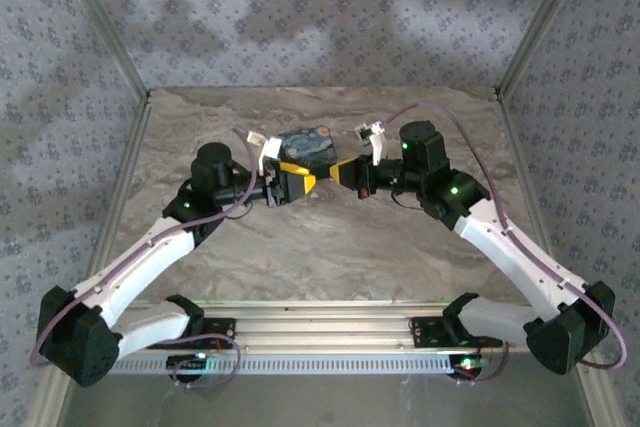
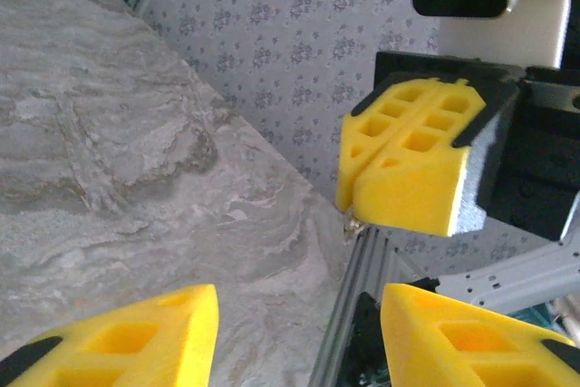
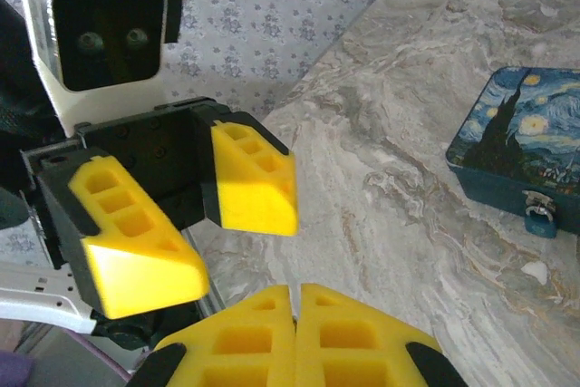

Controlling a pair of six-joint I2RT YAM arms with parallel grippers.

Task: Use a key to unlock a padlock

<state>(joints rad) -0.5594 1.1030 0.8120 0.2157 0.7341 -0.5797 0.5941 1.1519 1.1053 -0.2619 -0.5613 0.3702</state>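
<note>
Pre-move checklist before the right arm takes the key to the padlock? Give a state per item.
1. right gripper shut: ok.
2. key in it: cannot tell; a small metal tip pokes out at its fingertips in the left wrist view.
3. left gripper open, nothing between its fingers: ok.
4. gap between the two grippers: ok, they face each other tip to tip but stand apart.
5. padlock located: ok, hanging on the front of the blue box, shackle looks closed.

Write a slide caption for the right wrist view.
Shut right claw faces open left claw; a padlock hangs on the blue box.
</note>
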